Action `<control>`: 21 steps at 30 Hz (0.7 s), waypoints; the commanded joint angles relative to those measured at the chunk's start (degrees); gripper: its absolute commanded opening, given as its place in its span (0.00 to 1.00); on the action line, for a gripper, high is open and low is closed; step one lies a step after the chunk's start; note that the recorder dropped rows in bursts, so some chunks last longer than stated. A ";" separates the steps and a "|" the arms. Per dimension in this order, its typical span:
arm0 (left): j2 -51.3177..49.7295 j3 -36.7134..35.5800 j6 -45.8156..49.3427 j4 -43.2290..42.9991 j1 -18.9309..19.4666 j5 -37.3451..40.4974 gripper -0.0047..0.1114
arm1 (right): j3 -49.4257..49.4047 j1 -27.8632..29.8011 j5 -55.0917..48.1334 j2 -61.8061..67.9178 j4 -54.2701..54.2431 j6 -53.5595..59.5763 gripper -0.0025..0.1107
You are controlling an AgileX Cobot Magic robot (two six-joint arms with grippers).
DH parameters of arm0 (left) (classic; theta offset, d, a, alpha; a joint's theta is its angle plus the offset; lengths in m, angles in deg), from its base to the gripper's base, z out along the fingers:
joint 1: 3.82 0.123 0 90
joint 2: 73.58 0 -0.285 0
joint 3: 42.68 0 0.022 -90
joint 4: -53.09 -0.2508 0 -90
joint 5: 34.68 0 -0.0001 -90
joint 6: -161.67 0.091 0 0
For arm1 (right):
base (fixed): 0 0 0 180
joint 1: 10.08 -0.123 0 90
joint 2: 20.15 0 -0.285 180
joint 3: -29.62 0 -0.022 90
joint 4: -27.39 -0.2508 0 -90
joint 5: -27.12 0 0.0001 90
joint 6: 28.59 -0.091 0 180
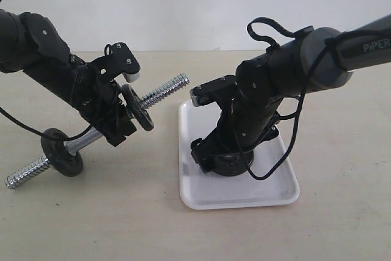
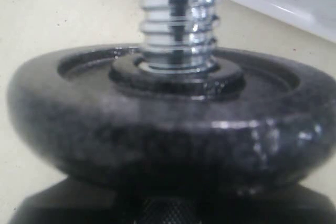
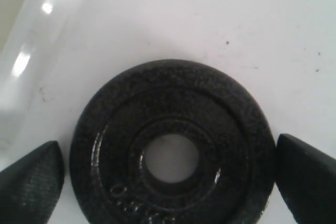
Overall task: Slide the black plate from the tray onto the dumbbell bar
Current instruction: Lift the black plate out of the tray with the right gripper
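R gripper (image 3: 170,182) spread wide, jaws either side of black plate (image 3: 172,148), no grip yet; plate flat on tray (image 1: 244,203); L gripper (image 1: 116,123) clenched on dumbbell bar (image 1: 165,90); ext view: bar axis 8-to-2 o'clock, free threaded end at 2 o'clock from plate; R arm nearer.

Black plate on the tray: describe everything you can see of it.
The black plate is a small round disc of rough, cast-looking metal with a raised rim, hub ring and central hole; embossed characters are cut off. It lies flat on the white tray, the right gripper's open jaws flanking its rim.
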 commanded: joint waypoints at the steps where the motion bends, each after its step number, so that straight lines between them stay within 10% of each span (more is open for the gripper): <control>1: 3.24 1.05 -0.09 2.38 0.04 -1.79 0.08 | -0.86 0.00 -0.41 1.61 -0.22 0.02 0.95; 9: 3.24 1.05 -0.09 2.38 0.04 -1.79 0.08 | -0.86 0.00 -2.96 1.61 -0.22 -0.42 0.90; 16: 3.24 1.05 -0.07 2.38 0.04 -0.96 0.08 | -0.86 0.00 -3.76 1.61 -0.22 -0.42 0.18; 21: 3.24 1.05 -0.07 2.38 0.04 -0.96 0.08 | -0.86 0.00 -4.55 1.61 -0.06 -0.42 0.02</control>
